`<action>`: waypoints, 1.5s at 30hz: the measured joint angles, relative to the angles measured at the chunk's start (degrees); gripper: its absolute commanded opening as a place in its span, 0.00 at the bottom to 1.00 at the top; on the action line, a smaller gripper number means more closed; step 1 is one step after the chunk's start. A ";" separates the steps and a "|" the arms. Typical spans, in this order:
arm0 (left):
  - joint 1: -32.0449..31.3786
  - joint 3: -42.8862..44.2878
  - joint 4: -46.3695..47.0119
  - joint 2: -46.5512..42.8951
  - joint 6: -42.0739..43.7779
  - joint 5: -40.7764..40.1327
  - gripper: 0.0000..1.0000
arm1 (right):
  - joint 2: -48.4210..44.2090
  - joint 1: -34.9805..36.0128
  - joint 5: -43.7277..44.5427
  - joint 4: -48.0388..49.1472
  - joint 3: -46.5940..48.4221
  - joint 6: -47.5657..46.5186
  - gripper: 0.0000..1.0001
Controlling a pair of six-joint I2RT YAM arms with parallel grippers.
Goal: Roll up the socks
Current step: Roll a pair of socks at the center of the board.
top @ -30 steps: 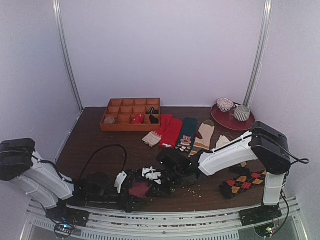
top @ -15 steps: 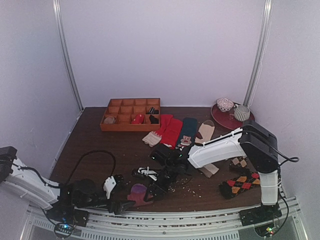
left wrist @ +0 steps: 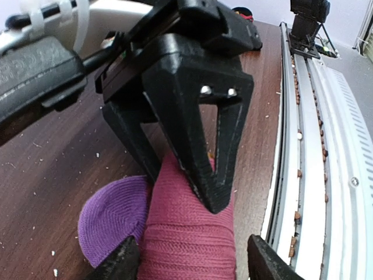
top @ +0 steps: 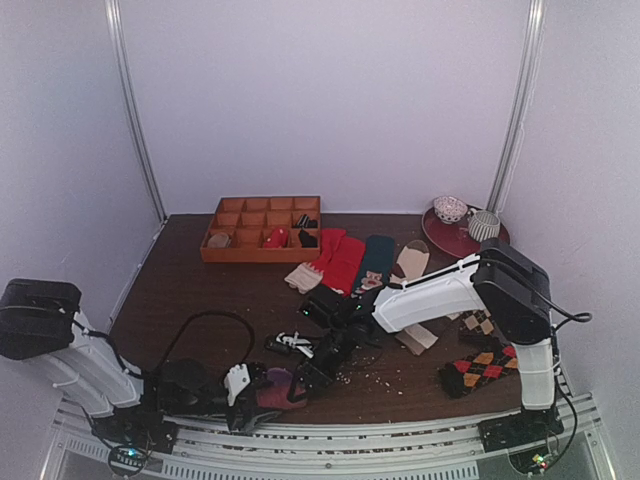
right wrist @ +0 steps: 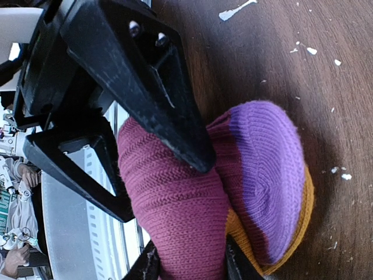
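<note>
The purple-magenta sock (top: 275, 386), rolled into a thick bundle with a purple toe and an orange-yellow edge, lies near the table's front edge. In the right wrist view the sock roll (right wrist: 175, 204) sits pinched between my right gripper (right wrist: 191, 265), which is shut on it. My left gripper (left wrist: 195, 262) straddles the same roll (left wrist: 186, 233) from the opposite side, open, with a gap at its right finger. From above, the left gripper (top: 250, 388) and right gripper (top: 305, 372) meet at the sock. Other socks lie farther back.
An orange compartment tray (top: 262, 228) stands at the back. Red socks (top: 340, 262), a dark sock (top: 376, 265), a beige sock (top: 410, 262) and argyle socks (top: 485, 365) lie to the right. A red plate (top: 440, 238) holds bowls. The metal rail (left wrist: 315, 146) borders the front edge.
The left arm drew back toward the near left, then returned to the roll with its jaws narrowing. The right gripper kept its hold and shifted slightly toward the front.
</note>
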 measured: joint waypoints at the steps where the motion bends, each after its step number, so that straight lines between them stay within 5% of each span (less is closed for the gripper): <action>1: 0.02 0.02 0.72 0.87 -0.13 0.02 0.60 | 0.00 -0.02 -0.04 -0.02 0.00 0.00 0.31; 6: 0.02 0.28 4.04 4.87 -0.52 0.09 0.59 | 0.11 -0.09 -0.33 -0.02 -0.02 0.00 0.31; 16: 0.00 1.55 5.88 8.55 -1.97 0.35 0.12 | 0.13 -0.37 -1.22 -0.68 -0.15 0.00 0.31; 20: 0.00 1.55 6.16 8.63 -3.32 0.70 0.00 | 0.13 -0.61 -1.84 -0.85 -0.28 0.11 0.47; 26: 0.24 2.62 3.87 8.17 -10.60 0.83 0.00 | -2.21 -0.55 -0.61 3.08 -3.23 -1.09 0.57; 31: 1.33 4.04 2.62 9.66 -19.63 2.80 0.00 | -9.57 0.15 8.92 13.55 -13.53 -5.07 0.64; 37: 3.54 2.95 8.02 13.62 -29.27 6.58 0.00 | -20.46 3.13 24.41 29.20 -29.00 -18.82 0.70; 45: 6.16 2.67 13.31 17.49 -34.01 11.65 0.00 | -19.08 9.84 34.91 37.55 -30.10 -35.19 0.73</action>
